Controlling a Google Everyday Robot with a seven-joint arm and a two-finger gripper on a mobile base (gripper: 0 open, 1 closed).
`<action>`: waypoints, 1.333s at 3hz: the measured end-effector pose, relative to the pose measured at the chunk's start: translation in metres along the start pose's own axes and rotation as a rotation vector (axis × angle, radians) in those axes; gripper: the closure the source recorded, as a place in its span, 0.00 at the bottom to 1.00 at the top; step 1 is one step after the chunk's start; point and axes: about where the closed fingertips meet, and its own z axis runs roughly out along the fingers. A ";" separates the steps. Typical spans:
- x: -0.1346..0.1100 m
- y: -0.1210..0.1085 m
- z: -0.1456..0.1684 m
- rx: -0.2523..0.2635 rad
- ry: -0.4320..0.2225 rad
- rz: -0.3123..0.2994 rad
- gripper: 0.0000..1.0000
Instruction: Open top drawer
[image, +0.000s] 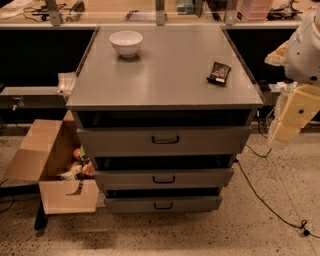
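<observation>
The top drawer (165, 141) is the widest of three grey drawers in a grey metal cabinet (165, 75). It has a flat front and a small black bar handle (165, 140) at its centre. A dark gap shows above its front. My gripper (286, 131), with cream-coloured fingers, hangs from the white arm (306, 47) at the right edge. It points down and left, just to the right of the cabinet's front right corner above the height of the cabinet top. It touches nothing and is well right of the handle.
Two narrower drawers (163, 178) (163, 203) sit below. A white bowl (126, 42) and a dark packet (219, 73) lie on the cabinet top. An open cardboard box (55, 170) with items stands at the left. A black cable (270, 200) runs over the floor on the right.
</observation>
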 end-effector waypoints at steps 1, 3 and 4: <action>0.000 0.000 0.001 0.001 -0.001 -0.001 0.00; 0.003 0.018 0.094 -0.087 0.005 -0.149 0.00; 0.010 0.027 0.158 -0.143 -0.029 -0.208 0.00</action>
